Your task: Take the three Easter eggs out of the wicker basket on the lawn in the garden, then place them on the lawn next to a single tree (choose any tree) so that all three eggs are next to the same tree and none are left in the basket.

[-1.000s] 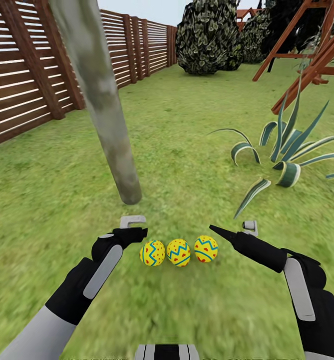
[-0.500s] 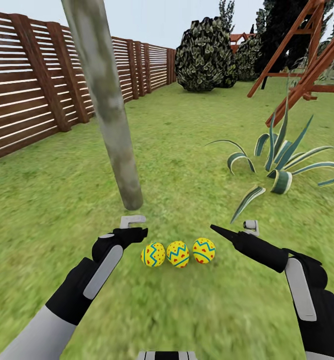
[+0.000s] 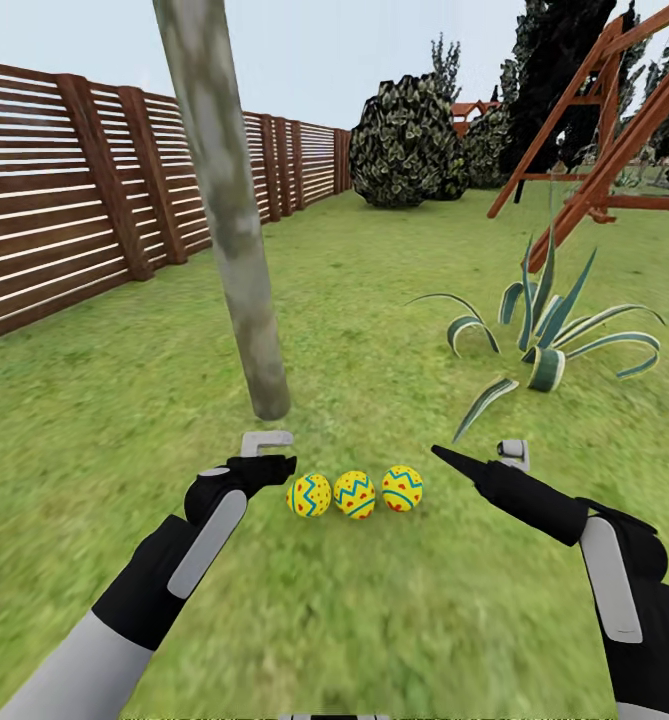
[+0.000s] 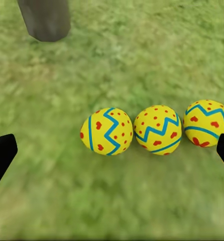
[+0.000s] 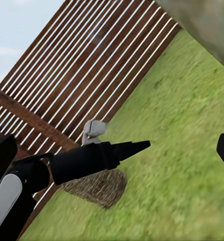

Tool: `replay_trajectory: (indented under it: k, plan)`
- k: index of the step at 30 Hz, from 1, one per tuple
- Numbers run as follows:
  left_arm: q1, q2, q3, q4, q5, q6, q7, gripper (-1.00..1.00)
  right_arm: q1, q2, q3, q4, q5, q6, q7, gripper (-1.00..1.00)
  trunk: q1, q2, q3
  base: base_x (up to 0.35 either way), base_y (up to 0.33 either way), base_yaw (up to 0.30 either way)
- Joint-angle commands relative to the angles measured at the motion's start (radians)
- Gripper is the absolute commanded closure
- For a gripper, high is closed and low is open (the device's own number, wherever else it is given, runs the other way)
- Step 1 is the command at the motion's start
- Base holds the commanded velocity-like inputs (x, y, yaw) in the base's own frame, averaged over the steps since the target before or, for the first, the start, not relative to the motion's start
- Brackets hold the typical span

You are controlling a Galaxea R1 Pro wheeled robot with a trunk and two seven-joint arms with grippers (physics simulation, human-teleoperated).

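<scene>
The placing step appeared to be finished. The three Easter eggs [image 3: 354, 493] were seen lying in a tight row on the lawn [image 3: 374, 620], just in front of the foot of the tree [image 3: 236, 260] and near it, none of them held. In the left wrist view the eggs [image 4: 153, 129] were shown side by side, close enough to touch or nearly so, with the trunk base [image 4: 45, 19] just beyond them.

The left end effector [image 3: 271, 457] was held low beside the leftmost egg, its dark fingertips [image 4: 1, 155] spread wide at the edges of the left wrist view, with nothing between them. The right end effector [image 3: 479, 458] was poised off to the other side of the row, likewise spread apart and empty. The wicker basket [image 5: 98, 187] was glimpsed in the right wrist view, standing on the grass by the fence [image 3: 64, 210]; its contents could not be made out.

Little was judged to remain beyond drawing both arms clear without the eggs being nudged, since smooth rounded shells would be expected to roll readily.

The eggs were glossy yellow ovals banded with blue zigzags and dotted red; the trunk was bare, mottled grey-green and slightly leaning; the grass was patchy green; the basket was a coarse brown open weave.
</scene>
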Motion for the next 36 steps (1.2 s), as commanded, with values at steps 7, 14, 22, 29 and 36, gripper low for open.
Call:
replay_trajectory:
  k: [7,14,22,29,36]
  plan:
    - [-0.001,0.001,-0.003,-0.001,0.010,0.001,0.010,-1.00,0.000,0.000,-0.006,0.000,0.003,0.004,0.003,-1.00,-0.004,0.001,0.026,-0.173,0.000,0.000]
    - [-0.001,0.001,-0.004,-0.001,0.010,0.001,0.010,-1.00,0.000,0.001,-0.008,0.002,0.009,0.004,-0.007,-1.00,-0.007,0.003,0.053,-0.291,0.000,0.000]
    - [-0.002,0.001,-0.004,0.002,0.010,0.001,0.010,-1.00,0.000,-0.003,-0.014,0.065,0.013,-0.047,-0.014,-1.00,-0.010,0.005,0.084,-0.096,0.000,0.000]
    - [-0.002,0.001,-0.004,0.004,0.010,0.001,0.010,-1.00,-0.001,-0.005,-0.019,0.133,0.017,-0.124,-0.170,-1.00,-0.013,0.006,0.111,-0.010,0.000,0.000]
    - [-0.002,0.001,-0.004,0.008,0.009,0.001,0.012,-1.00,-0.001,0.004,0.000,0.141,0.018,-0.137,-0.508,-1.00,-0.017,0.008,0.138,-0.001,0.000,0.000]
